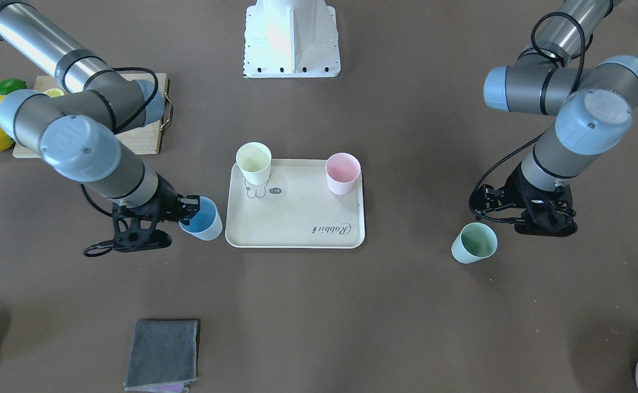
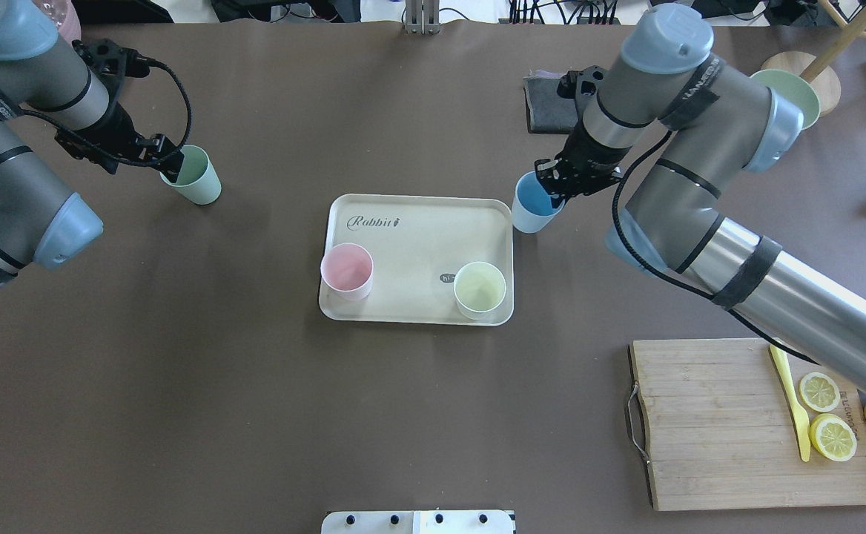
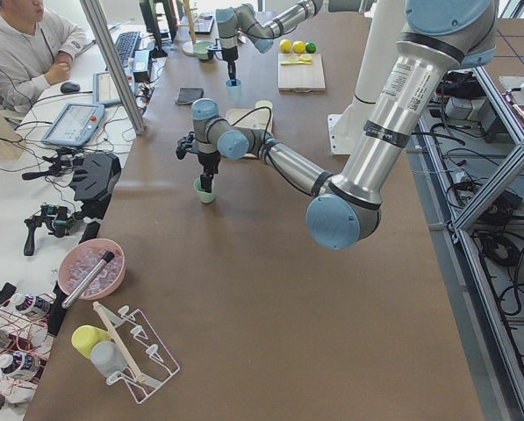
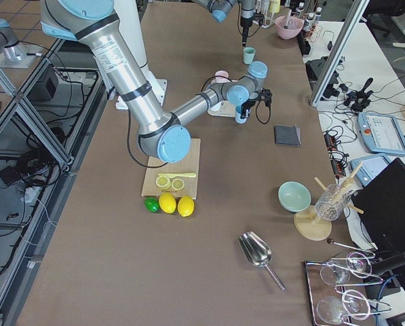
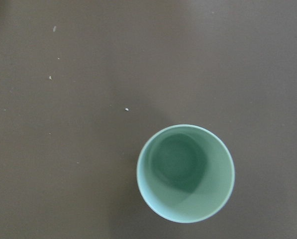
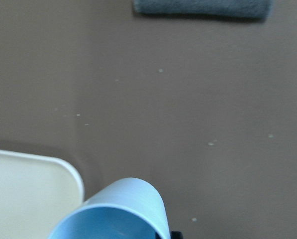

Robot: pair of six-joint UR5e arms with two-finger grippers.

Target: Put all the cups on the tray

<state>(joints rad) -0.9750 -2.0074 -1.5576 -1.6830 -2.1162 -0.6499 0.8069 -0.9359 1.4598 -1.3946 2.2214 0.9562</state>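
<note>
The cream tray (image 1: pixel 297 218) with the "Rabbit" script lies mid-table, also in the overhead view (image 2: pixel 418 237). A pale yellow cup (image 1: pixel 253 161) and a pink cup (image 1: pixel 342 172) stand upright on it. My right gripper (image 1: pixel 188 210) is shut on the rim of a blue cup (image 1: pixel 204 221), holding it slightly tilted just off the tray's short edge (image 2: pixel 531 208); it also shows in the right wrist view (image 6: pixel 113 214). A green cup (image 1: pixel 474 243) stands upright on the table, far off the tray. My left gripper (image 2: pixel 171 167) hovers beside its rim, apparently open. The left wrist view looks down into this cup (image 5: pixel 185 172).
A wooden cutting board (image 2: pixel 722 430) with lemon slices and a yellow knife sits near the right arm, whole lemons and a lime beside it. A folded grey cloth (image 1: pixel 163 355) lies at the far side. A green bowl (image 2: pixel 792 89) stands at the far right.
</note>
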